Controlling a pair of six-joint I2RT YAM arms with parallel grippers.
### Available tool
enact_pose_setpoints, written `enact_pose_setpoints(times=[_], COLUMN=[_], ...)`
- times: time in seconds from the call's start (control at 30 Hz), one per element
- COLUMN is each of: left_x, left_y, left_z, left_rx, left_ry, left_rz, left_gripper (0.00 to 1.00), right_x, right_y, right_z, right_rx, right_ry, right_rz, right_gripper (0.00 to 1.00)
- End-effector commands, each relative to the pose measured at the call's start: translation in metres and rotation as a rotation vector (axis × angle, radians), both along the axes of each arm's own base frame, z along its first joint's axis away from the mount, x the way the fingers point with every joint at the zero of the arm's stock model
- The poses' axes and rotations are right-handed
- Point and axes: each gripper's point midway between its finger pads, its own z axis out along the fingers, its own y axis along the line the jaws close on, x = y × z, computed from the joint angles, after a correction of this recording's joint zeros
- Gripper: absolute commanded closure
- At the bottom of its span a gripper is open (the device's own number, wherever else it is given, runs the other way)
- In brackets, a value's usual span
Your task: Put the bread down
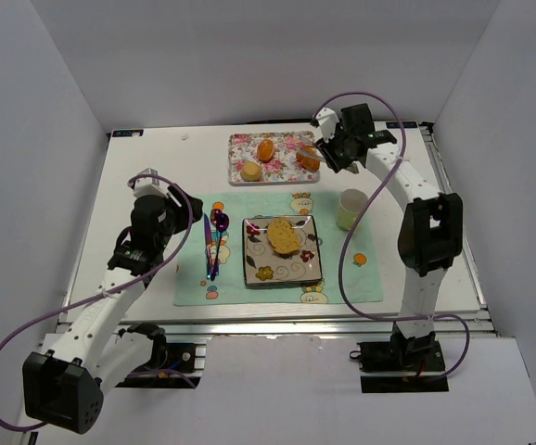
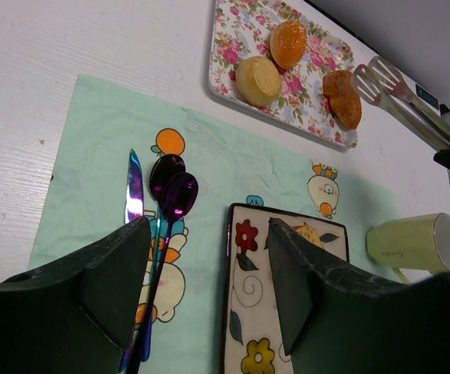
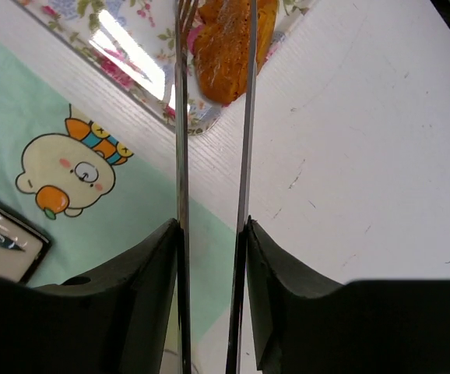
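The left gripper (image 2: 208, 261) hangs wide open over the green mat (image 2: 93, 156), above a knife (image 2: 134, 191) and spoon (image 2: 174, 191). A slice of bread (image 1: 284, 235) lies on the square plate (image 1: 277, 269). Behind it, the floral tray (image 2: 225, 47) carries three more pieces. The right gripper (image 3: 209, 241) clamps tongs (image 3: 180, 117), whose tips reach the rightmost piece (image 3: 221, 47); whether they pinch it is unclear. A cup (image 1: 351, 209) stands right of the plate.
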Motion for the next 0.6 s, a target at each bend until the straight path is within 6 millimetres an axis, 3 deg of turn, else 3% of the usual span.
enact_pose_setpoints(times=[0.0,0.27,0.57], left_x=[0.003,0.007,0.011], left_y=[-0.003,-0.006,-0.008], left_z=[0.008,0.004,0.003], left_rx=[-0.022,-0.029,-0.024], left_ry=[-0.023,-0.016,-0.010], left_rz=[-0.008,-0.012,-0.021], left_gripper=[0.29,0.29,0.29], right_x=[0.025,0.037,0.034], right_y=[0.001,-0.008,-0.010], right_z=[0.015,-0.008,-0.011], right_rx=[0.021,-0.012,-0.015], right_ry=[-0.075,-0.067,-0.063], right_rz=[-0.070,-0.107,-0.105], right_gripper=[0.56,0.54,0.52])
